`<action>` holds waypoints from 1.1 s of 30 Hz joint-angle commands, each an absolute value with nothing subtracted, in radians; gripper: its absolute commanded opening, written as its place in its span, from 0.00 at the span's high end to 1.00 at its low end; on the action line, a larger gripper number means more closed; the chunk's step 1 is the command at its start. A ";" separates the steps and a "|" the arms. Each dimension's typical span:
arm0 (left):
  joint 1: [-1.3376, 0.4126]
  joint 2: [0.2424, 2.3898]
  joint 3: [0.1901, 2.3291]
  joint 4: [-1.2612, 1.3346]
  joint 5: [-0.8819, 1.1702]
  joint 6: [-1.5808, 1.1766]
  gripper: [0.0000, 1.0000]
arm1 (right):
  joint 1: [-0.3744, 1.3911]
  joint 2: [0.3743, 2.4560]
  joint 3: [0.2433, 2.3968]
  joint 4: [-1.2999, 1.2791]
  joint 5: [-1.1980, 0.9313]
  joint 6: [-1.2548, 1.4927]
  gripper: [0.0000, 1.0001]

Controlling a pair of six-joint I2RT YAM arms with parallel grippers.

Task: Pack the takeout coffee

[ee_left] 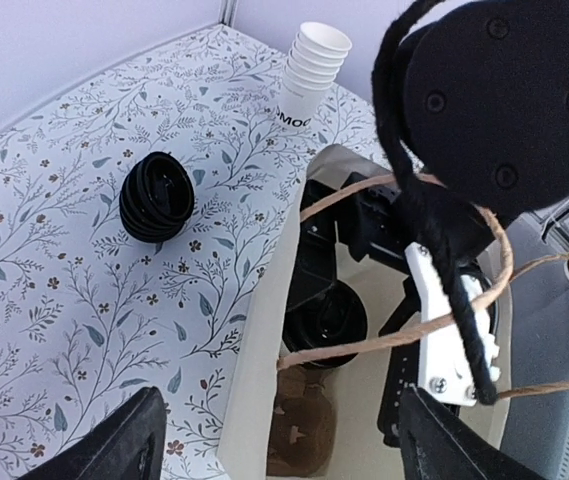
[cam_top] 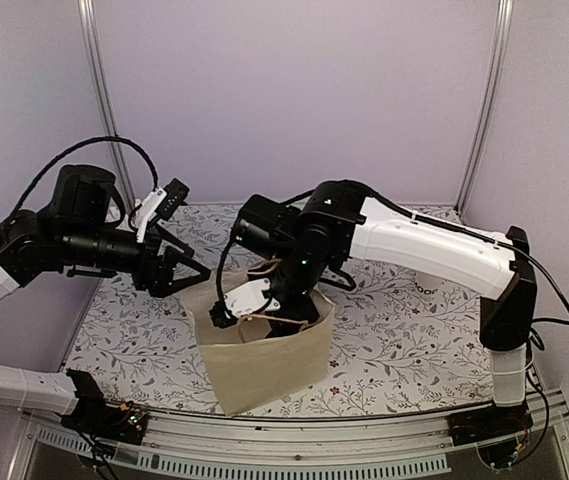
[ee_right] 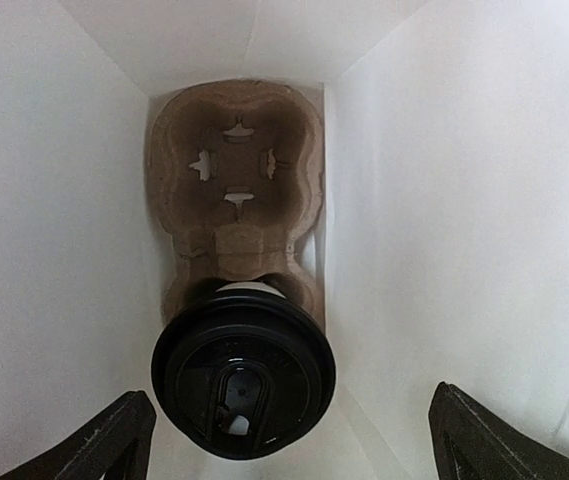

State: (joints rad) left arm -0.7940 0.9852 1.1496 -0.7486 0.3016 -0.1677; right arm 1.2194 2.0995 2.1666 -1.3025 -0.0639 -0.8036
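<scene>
The takeout coffee, seen as its black lid, sits in the near socket of a brown cardboard carrier at the bottom of the white paper bag. My right gripper is down inside the bag, right above the cup, jaws wide open and not touching the lid. My left gripper is open and empty, hovering over the bag's left rim. The lid and carrier also show in the left wrist view, under the bag's twine handles. The cup's body is hidden.
A stack of white cups stands on the floral tablecloth behind the bag. A stack of black lids lies behind the bag. The right arm reaches over the table's right half.
</scene>
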 commanded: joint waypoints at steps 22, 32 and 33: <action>-0.805 1.166 1.224 -0.628 0.427 -0.058 0.38 | 1.231 1.927 2.241 -1.274 -0.080 -0.838 0.01; -0.802 1.284 1.309 -0.630 0.376 -0.002 1.00 | 1.229 1.755 2.155 -1.230 0.013 -0.939 0.01; -0.800 1.287 1.320 -0.632 0.357 -0.002 1.00 | 1.226 1.724 2.129 -1.208 0.043 -0.955 0.01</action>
State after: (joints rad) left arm -0.7956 1.2789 1.2640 -0.6529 0.4061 -0.0315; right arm 1.2240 1.8301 2.1944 -1.2678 -0.0475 -0.8856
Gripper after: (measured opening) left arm 0.024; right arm 0.990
